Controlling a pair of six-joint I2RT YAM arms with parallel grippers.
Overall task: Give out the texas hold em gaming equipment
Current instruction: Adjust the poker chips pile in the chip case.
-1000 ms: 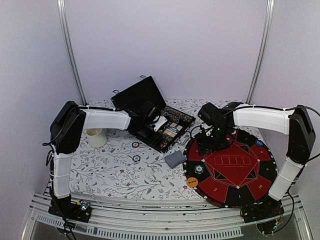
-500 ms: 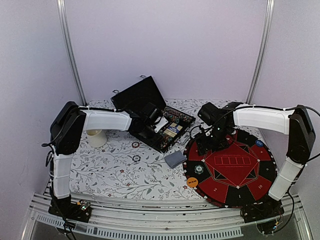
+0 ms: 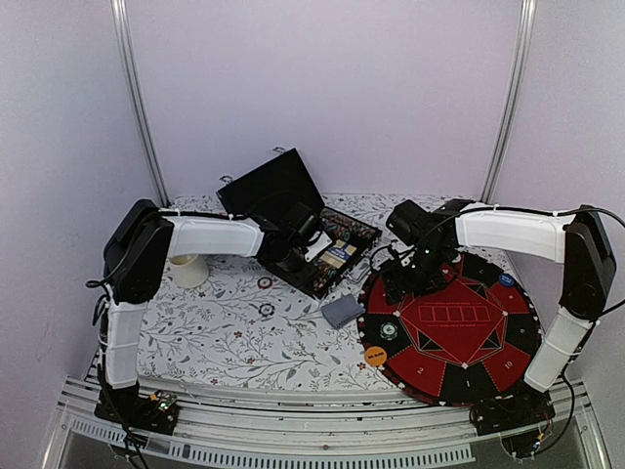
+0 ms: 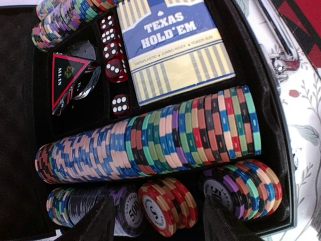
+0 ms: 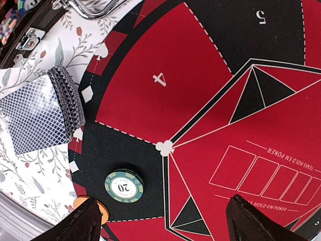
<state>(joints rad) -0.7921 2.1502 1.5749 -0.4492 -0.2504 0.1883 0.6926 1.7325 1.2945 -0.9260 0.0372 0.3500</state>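
Inside case [image 4: 20,100]: chips [image 4: 150,145], dice [image 4: 116,70], card pk [image 4: 173,45].

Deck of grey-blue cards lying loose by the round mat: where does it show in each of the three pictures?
Top external: the deck of cards lies on the floral cloth, at the left edge of the round red-and-black mat.
Left wrist: not in it; only the open chip case shows.
Right wrist: far left, at the mat's edge.
Shared landmark: the green chip marked 20 on the mat, near the deck.
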